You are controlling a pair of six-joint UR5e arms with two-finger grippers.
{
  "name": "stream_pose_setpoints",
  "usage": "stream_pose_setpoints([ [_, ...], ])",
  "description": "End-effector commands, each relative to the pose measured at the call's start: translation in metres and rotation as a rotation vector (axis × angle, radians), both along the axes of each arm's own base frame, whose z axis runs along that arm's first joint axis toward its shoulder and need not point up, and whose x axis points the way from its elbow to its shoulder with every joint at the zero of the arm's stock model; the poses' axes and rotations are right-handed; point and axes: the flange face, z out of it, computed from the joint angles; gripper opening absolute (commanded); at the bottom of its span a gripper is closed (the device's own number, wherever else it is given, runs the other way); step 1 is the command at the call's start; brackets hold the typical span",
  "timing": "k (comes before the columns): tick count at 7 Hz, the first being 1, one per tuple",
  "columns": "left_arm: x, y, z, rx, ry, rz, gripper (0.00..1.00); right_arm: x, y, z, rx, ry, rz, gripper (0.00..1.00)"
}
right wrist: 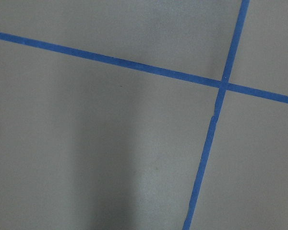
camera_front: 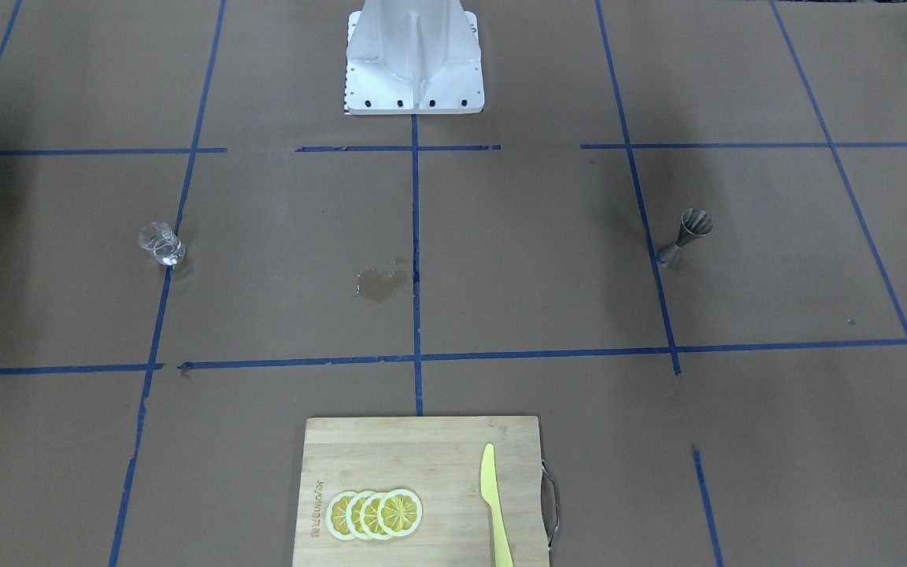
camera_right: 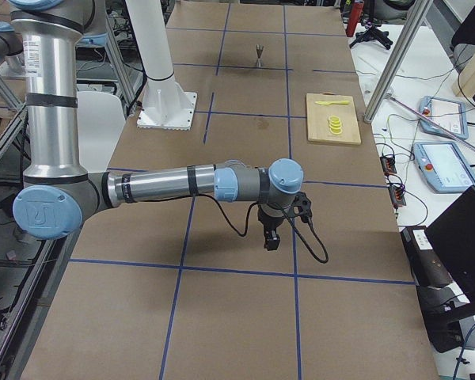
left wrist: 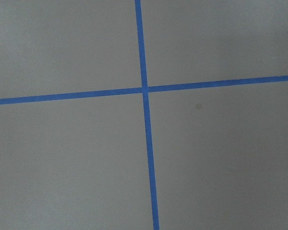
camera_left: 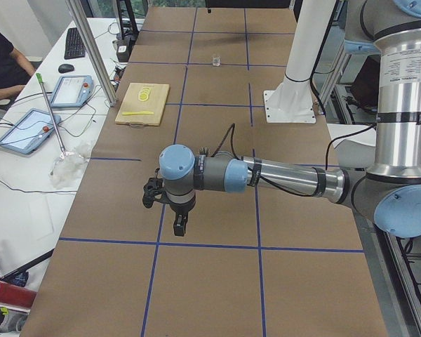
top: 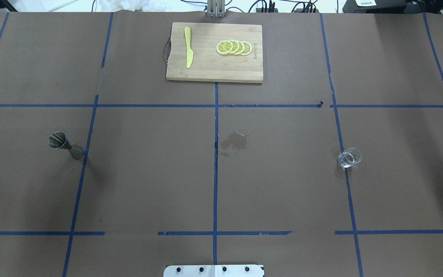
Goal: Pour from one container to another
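The clear glass cup point(camera_front: 161, 243) point(top: 349, 157) stands upright on a blue tape line on the robot's right side, far off in the left-side view point(camera_left: 215, 61). The grey steel jigger point(camera_front: 686, 236) point(top: 64, 144) stands upright on the robot's left side, small at the back of the right-side view point(camera_right: 259, 55). Neither gripper is near them. My left gripper point(camera_left: 178, 226) hangs over the table's left end and my right gripper point(camera_right: 271, 239) over its right end. Both show only in side views, so I cannot tell if they are open or shut. The wrist views show only brown paper and tape.
A wet spill point(camera_front: 380, 283) point(top: 235, 141) marks the paper at mid-table. A wooden cutting board point(camera_front: 422, 457) point(top: 206, 65) at the far edge carries lemon slices point(top: 233, 47) and a yellow knife point(top: 188, 52). The robot's white base point(camera_front: 414, 63) stands at the near edge.
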Motion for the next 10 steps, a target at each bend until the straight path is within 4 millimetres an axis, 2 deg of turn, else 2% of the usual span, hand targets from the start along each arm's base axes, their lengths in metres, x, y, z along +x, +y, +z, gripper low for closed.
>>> stream_pose_setpoints([
  [1, 0.007, -0.007, -0.01, 0.125, 0.001, 0.015, 1.0, -0.001, -0.003, -0.012, 0.021, -0.008, 0.001, 1.0],
  [3, 0.017, -0.013, -0.023, 0.25, 0.023, 0.028, 1.0, -0.005, -0.001, -0.017, 0.014, -0.067, -0.003, 1.0],
  [4, 0.042, -0.017, -0.033, 0.251, 0.057, -0.02, 1.0, -0.005, -0.001, -0.017, 0.014, -0.075, -0.005, 1.0],
  [5, 0.086, -0.011, -0.024, 0.251, 0.092, -0.015, 1.0, -0.005, 0.0, -0.018, 0.017, -0.074, -0.006, 1.0],
  [6, 0.101, -0.005, -0.01, 0.238, 0.086, -0.096, 1.0, -0.005, 0.001, -0.019, 0.023, -0.075, -0.009, 1.0],
  [7, 0.141, 0.007, -0.017, 0.239, 0.125, -0.154, 1.0, -0.005, 0.001, -0.022, 0.031, -0.074, -0.009, 1.0],
  [8, 0.153, 0.044, -0.006, 0.315, 0.16, -0.213, 1.0, -0.005, 0.002, -0.027, 0.039, -0.076, -0.008, 1.0],
  [9, 0.174, 0.079, 0.0, 0.367, 0.204, -0.308, 1.0, -0.005, 0.003, -0.028, 0.039, -0.076, -0.007, 1.0],
  [10, 0.209, 0.099, -0.001, 0.378, 0.2, -0.36, 1.0, -0.005, 0.003, -0.029, 0.043, -0.076, -0.007, 1.0],
])
